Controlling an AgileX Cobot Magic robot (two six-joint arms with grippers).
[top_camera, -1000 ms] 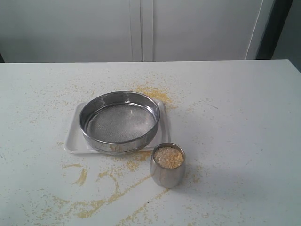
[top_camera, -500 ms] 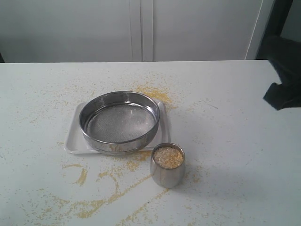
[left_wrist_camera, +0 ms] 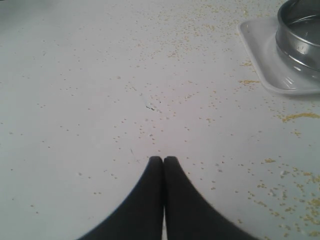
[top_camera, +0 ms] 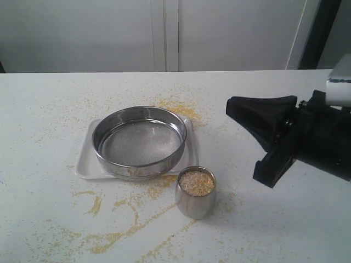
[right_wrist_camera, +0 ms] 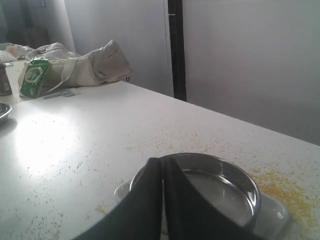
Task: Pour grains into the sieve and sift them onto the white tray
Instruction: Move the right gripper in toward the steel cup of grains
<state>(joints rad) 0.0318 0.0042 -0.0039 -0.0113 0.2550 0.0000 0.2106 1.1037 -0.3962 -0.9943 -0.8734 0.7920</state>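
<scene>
grains point(top_camera: 196, 182) in steel cup point(top_camera: 195, 204), just beside sieve point(top_camera: 140, 166), which sits empty on white tray point(top_camera: 85, 162). R gripper point(right_wrist_camera: 162, 161), fingers together, just came in from right, near cup. L gripper point(left_wrist_camera: 163, 159) also closed, over table point(left_wrist_camera: 75, 100). Pour not begun.

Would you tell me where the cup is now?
In the exterior view, the cup stands on the table by the tray's near right corner, in front of the sieve.
</scene>
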